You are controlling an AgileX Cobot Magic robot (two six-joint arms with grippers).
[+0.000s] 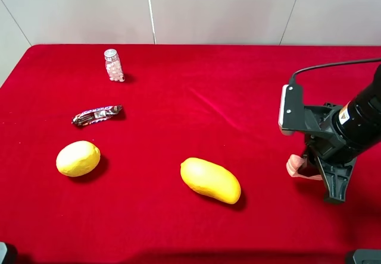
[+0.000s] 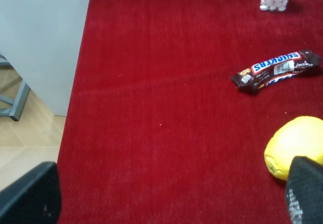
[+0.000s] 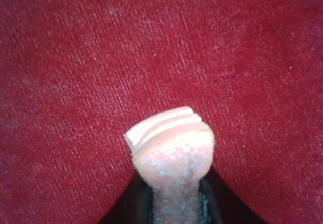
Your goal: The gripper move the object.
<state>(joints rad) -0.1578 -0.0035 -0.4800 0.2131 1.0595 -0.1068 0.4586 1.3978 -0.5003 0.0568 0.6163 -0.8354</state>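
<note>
The pale pink wafer block (image 1: 295,166) with white layered stripes sits at the right of the red table, partly hidden by my right arm. In the right wrist view the block (image 3: 171,153) is clamped between my right gripper's (image 3: 174,204) black fingers, its striped end sticking out over the red cloth. My right gripper (image 1: 312,169) is low at the table. My left gripper (image 2: 171,204) is open and empty; its two fingertips (image 2: 30,196) show at the frame corners, over the left edge of the table.
A yellow mango (image 1: 211,180) lies mid-table, left of the block. A yellow lemon (image 1: 78,158), a Snickers bar (image 1: 97,115) and a small jar of white pills (image 1: 113,65) lie on the left side. The table's left edge (image 2: 75,82) drops to the floor.
</note>
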